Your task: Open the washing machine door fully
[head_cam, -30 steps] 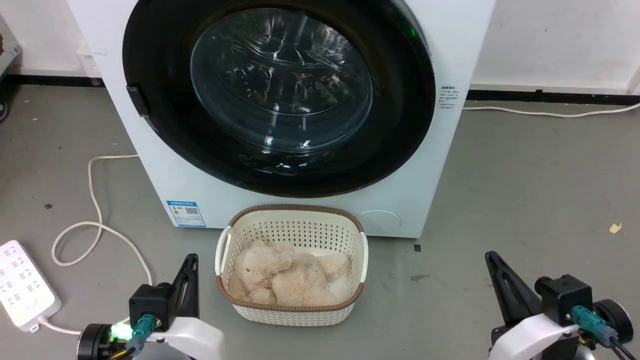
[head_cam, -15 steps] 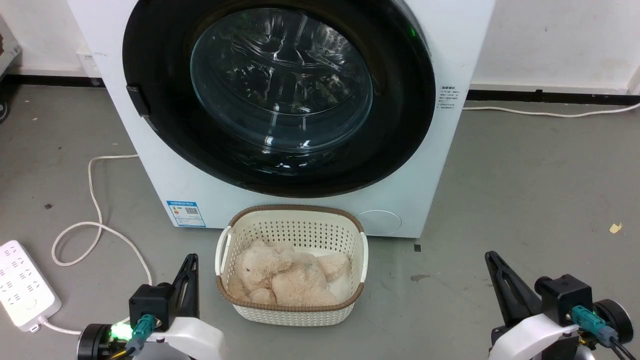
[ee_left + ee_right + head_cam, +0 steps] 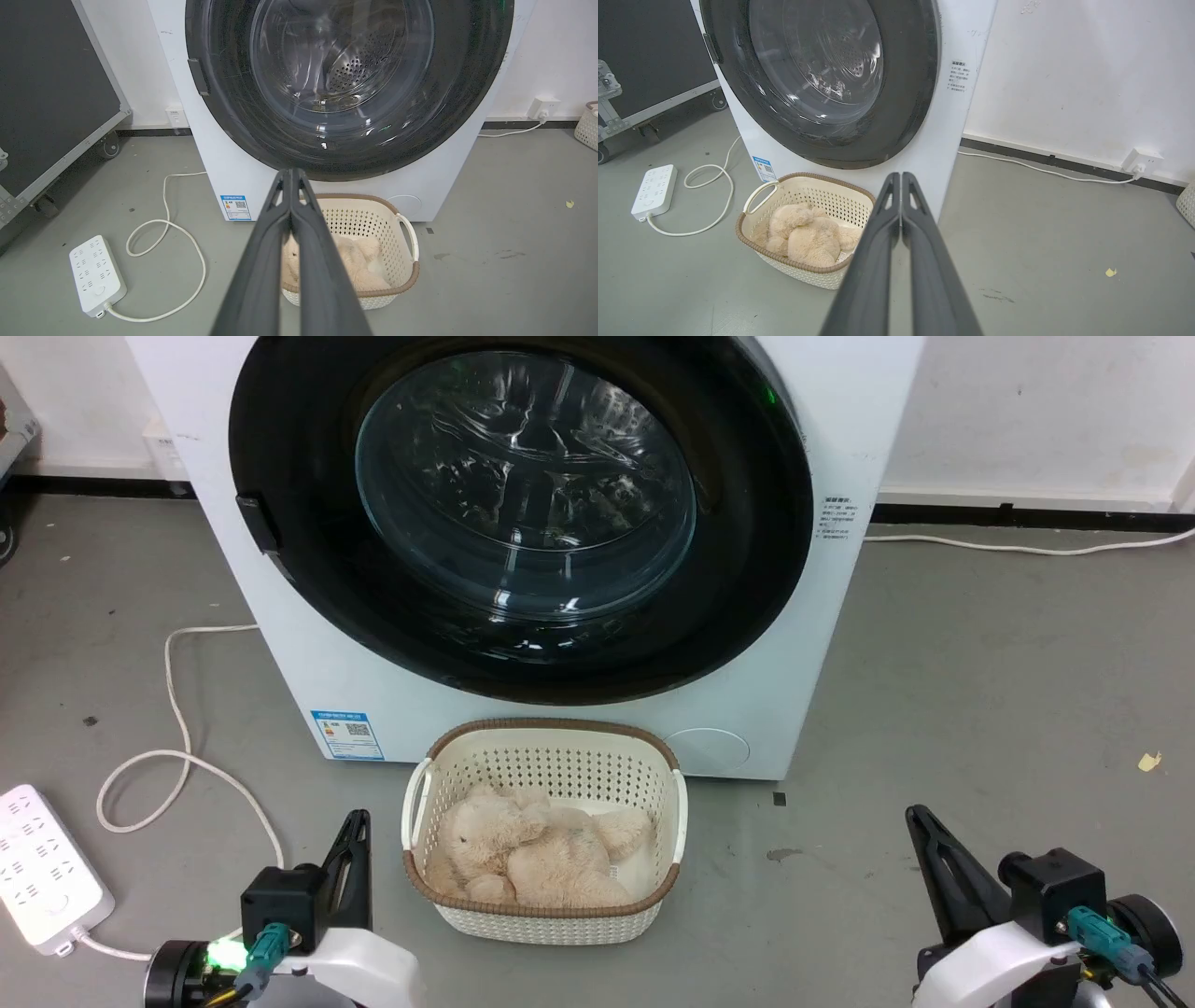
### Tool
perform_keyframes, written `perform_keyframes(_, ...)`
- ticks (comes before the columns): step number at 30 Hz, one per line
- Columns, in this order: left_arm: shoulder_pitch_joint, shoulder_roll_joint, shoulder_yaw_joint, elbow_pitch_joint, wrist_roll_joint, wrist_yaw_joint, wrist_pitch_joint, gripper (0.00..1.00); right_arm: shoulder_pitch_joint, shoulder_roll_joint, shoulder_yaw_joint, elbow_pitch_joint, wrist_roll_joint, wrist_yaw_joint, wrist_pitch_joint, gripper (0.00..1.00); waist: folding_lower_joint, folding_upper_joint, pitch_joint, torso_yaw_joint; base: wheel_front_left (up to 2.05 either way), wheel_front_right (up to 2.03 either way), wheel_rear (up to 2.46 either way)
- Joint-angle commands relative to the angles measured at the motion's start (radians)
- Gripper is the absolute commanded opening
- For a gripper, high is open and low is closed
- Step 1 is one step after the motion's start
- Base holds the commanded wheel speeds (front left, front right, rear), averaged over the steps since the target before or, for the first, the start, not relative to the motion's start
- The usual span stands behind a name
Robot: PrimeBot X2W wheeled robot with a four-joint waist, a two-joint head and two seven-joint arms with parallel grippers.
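Note:
The white washing machine (image 3: 308,653) (image 3: 224,163) (image 3: 943,121) stands straight ahead on the grey floor. Its round glossy black washing machine door (image 3: 289,457) (image 3: 219,60) (image 3: 910,84) lies flat against the front, with a small black latch tab on its left rim. Steel drum holes show through the glass bowl. My left gripper (image 3: 356,821) (image 3: 290,172) sits low at the lower left, shut and empty, well short of the door. At the lower right, my right gripper (image 3: 913,815) (image 3: 900,176) is also shut with nothing in it.
A cream perforated basket (image 3: 551,756) (image 3: 402,224) (image 3: 756,205) holding a beige plush toy (image 3: 532,854) stands on the floor against the washer's front, between my grippers. A white power strip (image 3: 42,868) and looping cable (image 3: 177,756) lie at left. A black wheeled case (image 3: 51,84) stands further left.

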Motion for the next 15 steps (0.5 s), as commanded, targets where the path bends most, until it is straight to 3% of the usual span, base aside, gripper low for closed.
perform_keyframes(1,-0.015,0.0,0.0,-0.004,0.003,0.002,0.0,0.0,-0.012,0.004,0.0,-0.005,-0.008,-0.001,0.0,0.0,0.0,-0.0001,0.0,0.0,0.0,0.0,0.0)
perform_keyframes(3,-0.015,0.0,0.0,-0.004,0.003,0.002,0.0,0.0,-0.012,0.004,0.0,-0.005,-0.008,-0.001,0.0,0.0,0.0,-0.0001,0.0,0.0,0.0,0.0,0.0)
perform_keyframes(4,0.0,0.0,0.0,0.0,0.0,0.0,0.0,1.0,0.0,0.0,0.0,0.0,0.0,0.0,0.0,1.0,0.0,-0.0001,0.0,0.0,0.0,0.0,0.0)
perform_keyframes(15,0.0,0.0,-0.011,0.0,0.0,0.008,-0.015,1.0,0.001,0.0,-0.002,0.001,0.017,0.0,-0.015,1.0,0.0,-0.0001,0.003,0.0,0.0,0.0,0.0)
